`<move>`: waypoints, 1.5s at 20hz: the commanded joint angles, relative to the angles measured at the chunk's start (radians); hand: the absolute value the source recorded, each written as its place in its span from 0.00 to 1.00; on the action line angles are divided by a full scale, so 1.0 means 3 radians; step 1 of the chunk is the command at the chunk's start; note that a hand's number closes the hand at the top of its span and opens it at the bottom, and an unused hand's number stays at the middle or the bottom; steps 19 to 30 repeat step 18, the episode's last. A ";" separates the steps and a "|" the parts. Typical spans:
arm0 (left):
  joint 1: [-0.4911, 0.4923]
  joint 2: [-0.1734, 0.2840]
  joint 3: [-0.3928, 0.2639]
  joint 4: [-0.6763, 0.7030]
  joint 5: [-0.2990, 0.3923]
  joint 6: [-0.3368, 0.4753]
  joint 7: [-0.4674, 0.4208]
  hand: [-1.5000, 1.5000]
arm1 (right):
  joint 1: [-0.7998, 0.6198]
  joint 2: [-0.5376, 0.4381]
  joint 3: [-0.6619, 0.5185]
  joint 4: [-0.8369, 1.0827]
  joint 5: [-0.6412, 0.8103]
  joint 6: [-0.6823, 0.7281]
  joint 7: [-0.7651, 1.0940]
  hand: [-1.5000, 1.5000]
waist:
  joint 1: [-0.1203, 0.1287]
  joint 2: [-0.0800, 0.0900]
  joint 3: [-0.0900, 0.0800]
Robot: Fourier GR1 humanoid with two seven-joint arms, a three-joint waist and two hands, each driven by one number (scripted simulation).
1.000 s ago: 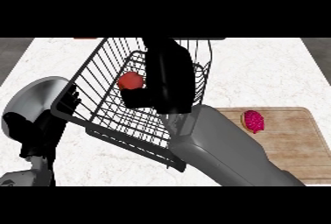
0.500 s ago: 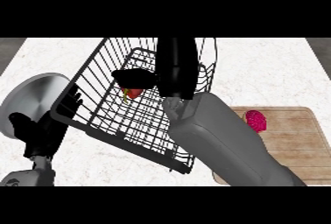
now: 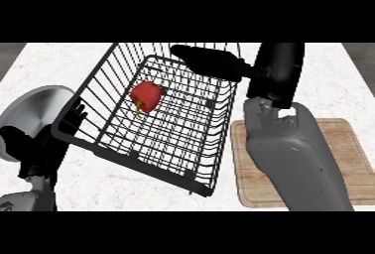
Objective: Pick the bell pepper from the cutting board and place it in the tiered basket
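Placing step, judged near its end: bell pepper lying free on the wire floor of the tiered basket, right hand at its 2 o'clock with fingers straight, empty; left hand resting open at 9 o'clock; next, withdrawal clear of the wires.

This is a kitchen work surface: a pale, marble-patterned counter carries a wooden cutting board at the right. A black wire tiered basket stands on it with a red bell pepper inside, and a grey round plate lies at the left edge.
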 commanded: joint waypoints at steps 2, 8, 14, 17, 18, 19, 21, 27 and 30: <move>0.0023 -0.0082 -0.0076 -0.0074 -0.0112 0.0117 0.0064 0.50 | 0.0458 -0.0417 -0.0436 -0.0667 -0.0185 0.0141 0.0095 0.00 | -0.0055 -0.0009 0.0002; 0.0105 -0.0097 -0.0038 -0.0168 -0.0084 0.0115 0.0101 0.50 | 0.1029 -0.0857 -0.0961 -0.1403 -0.0611 0.0410 0.0043 0.00 | -0.0033 -0.0003 0.0002; 0.0266 -0.0066 -0.0036 -0.0195 -0.0055 -0.0054 -0.0061 0.50 | 0.1454 -0.1332 -0.1770 -0.1717 -0.1578 0.0951 -0.0088 0.00 | -0.0009 -0.0001 0.0001; 0.0193 -0.0046 -0.0015 -0.0272 -0.0049 -0.0023 0.0065 0.50 | 0.1550 -0.1569 -0.2317 -0.1519 -0.2172 0.1254 -0.0446 0.00 | -0.0007 0.0000 0.0003; 0.0084 -0.0083 -0.0025 -0.0076 -0.0097 -0.0004 -0.0025 0.50 | 0.1761 -0.1562 -0.2414 -0.1644 -0.2230 0.1330 -0.0466 0.00 | -0.0028 0.0001 0.0002; 0.0084 -0.0083 -0.0025 -0.0076 -0.0097 -0.0004 -0.0025 0.50 | 0.1761 -0.1562 -0.2414 -0.1644 -0.2230 0.1330 -0.0466 0.00 | -0.0028 0.0001 0.0002; 0.0084 -0.0083 -0.0025 -0.0076 -0.0097 -0.0004 -0.0025 0.50 | 0.1761 -0.1562 -0.2414 -0.1644 -0.2230 0.1330 -0.0466 0.00 | -0.0028 0.0001 0.0002; 0.0084 -0.0083 -0.0025 -0.0076 -0.0097 -0.0004 -0.0025 0.50 | 0.1761 -0.1562 -0.2414 -0.1644 -0.2230 0.1330 -0.0466 0.00 | -0.0028 0.0001 0.0002; 0.0084 -0.0083 -0.0025 -0.0076 -0.0097 -0.0004 -0.0025 0.50 | 0.1761 -0.1562 -0.2414 -0.1644 -0.2230 0.1330 -0.0466 0.00 | -0.0028 0.0001 0.0002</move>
